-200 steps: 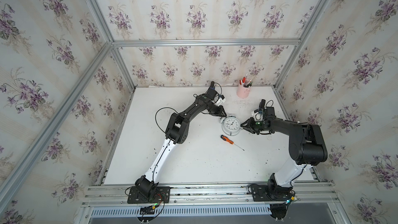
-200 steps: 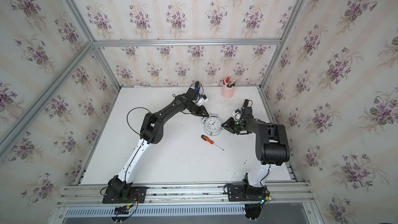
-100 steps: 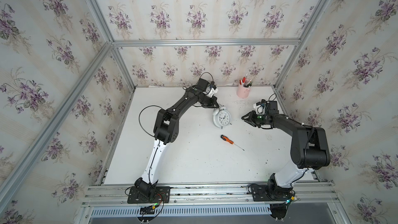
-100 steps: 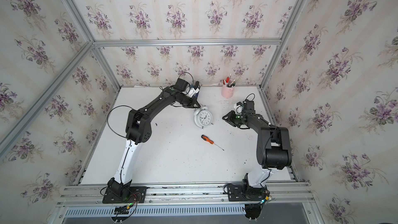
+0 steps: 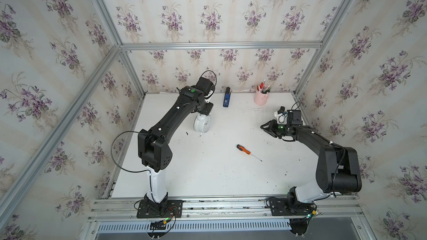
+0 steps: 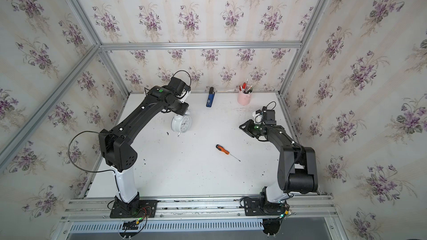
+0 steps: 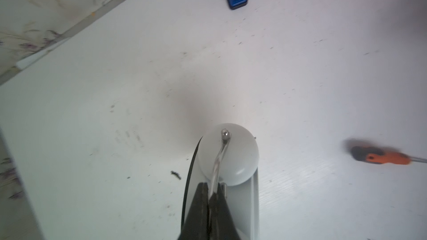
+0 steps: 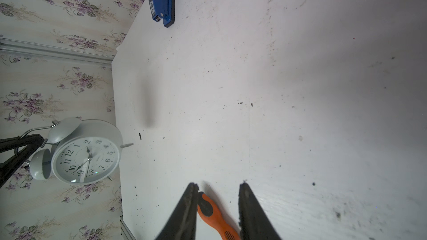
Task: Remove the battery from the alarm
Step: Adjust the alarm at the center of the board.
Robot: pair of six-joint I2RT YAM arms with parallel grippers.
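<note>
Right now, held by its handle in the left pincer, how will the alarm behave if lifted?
Likely swings: the left pincer pinches only the thin wire handle above the round alarm. Its shell is probably rigid. On its small spiky feet it may tip easily when set down.

The alarm [image 8: 85, 155] had a smooth, glossy white shell, a shiny clear dial cover and a bright metal handle [image 7: 219, 158]. The counter [image 5: 208, 176] was matt white, scuffed and speckled. The screwdriver [image 5: 243, 149] had an orange-and-black plastic grip and bare metal shaft.
</note>
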